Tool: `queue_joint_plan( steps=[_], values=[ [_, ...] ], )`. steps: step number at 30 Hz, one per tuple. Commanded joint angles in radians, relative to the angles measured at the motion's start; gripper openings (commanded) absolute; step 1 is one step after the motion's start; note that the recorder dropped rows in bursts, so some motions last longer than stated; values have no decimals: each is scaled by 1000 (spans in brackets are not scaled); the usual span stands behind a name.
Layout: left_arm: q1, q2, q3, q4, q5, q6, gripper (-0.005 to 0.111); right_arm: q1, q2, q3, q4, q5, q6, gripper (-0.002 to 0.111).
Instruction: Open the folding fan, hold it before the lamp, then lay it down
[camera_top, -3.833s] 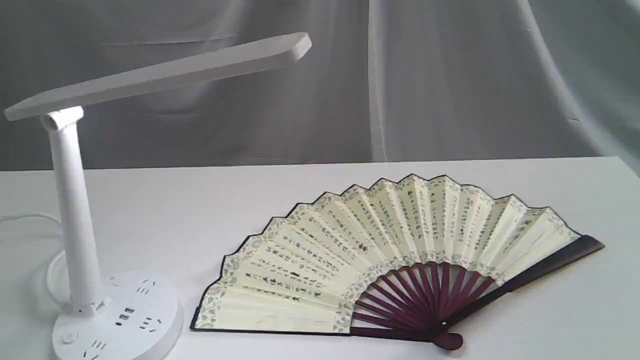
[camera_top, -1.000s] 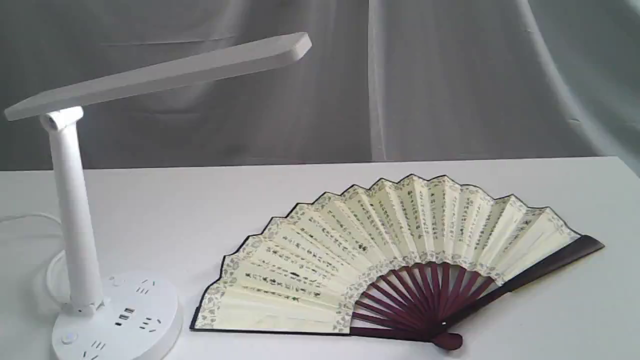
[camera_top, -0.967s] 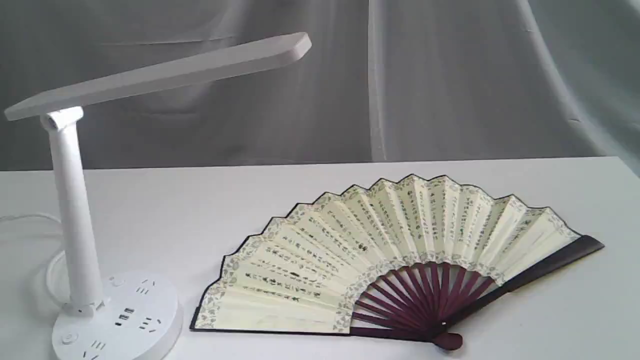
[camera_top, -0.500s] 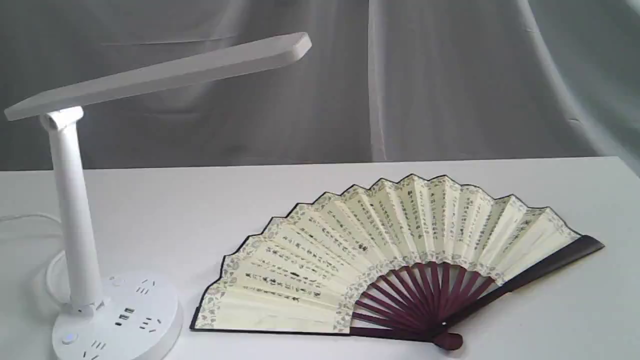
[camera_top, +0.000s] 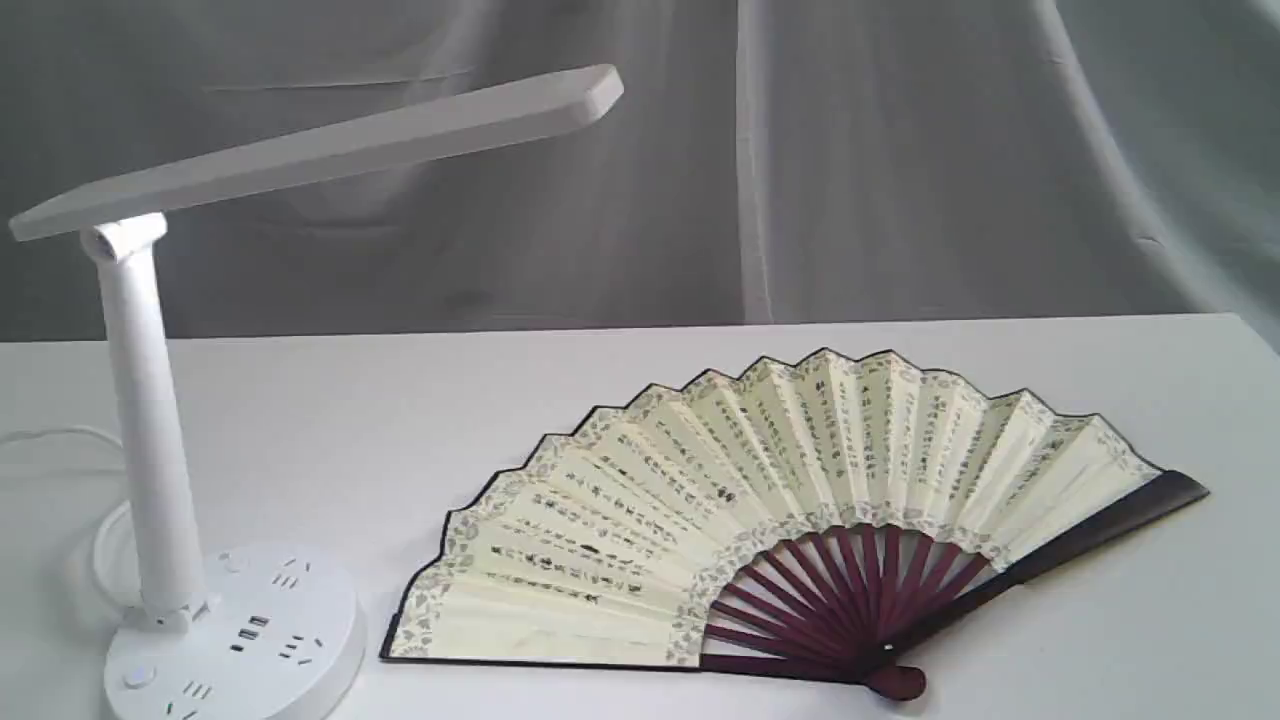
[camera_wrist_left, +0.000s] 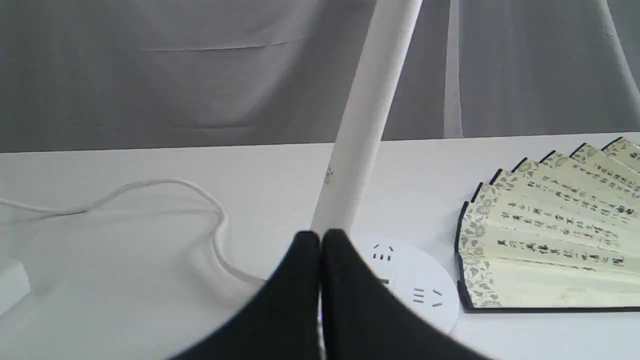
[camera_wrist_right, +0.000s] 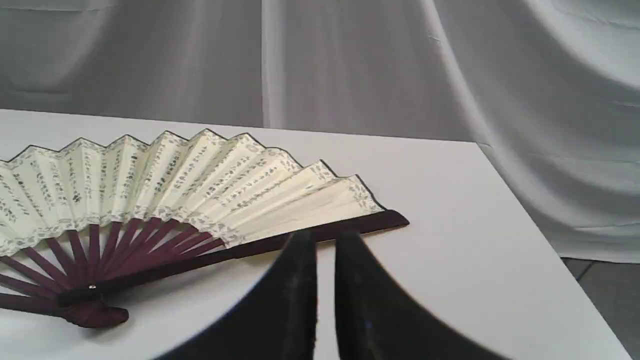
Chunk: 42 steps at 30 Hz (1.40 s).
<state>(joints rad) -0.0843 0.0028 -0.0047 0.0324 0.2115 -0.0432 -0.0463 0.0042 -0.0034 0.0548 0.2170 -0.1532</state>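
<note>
Left wrist view: left gripper (camera_wrist_left: 321, 234) jaws pressed together, empty, close before the lamp (camera_wrist_left: 360, 125) base. Right wrist view: right gripper (camera_wrist_right: 325, 235) jaws a slit apart, gripping nothing, near the folding fan (camera_wrist_right: 200, 190) at its dark guard. Fan lies fully spread, flat on the white table (camera_wrist_right: 450, 200), beside the lamp, not touching. Grey drape (camera_wrist_right: 350, 60) hangs behind.
</note>
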Motion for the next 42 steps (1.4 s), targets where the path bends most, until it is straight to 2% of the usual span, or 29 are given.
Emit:
queue_joint_plan(
  steps=[1,22,30,42],
  values=[
    [-7,-3,5,0,-2,-6,0,3,-4,3,-2,-2,6,7],
    [-7,-3,5,0,-2,-6,0,3,-4,3,-2,-2,3,7],
    [29,-3,5,0,-4,-6,0,3,-4,3,-2,-2,8,7],
    [28,-3,5,0,-4,-6,0,3,-4,3,-2,-2,3,7]
  ],
)
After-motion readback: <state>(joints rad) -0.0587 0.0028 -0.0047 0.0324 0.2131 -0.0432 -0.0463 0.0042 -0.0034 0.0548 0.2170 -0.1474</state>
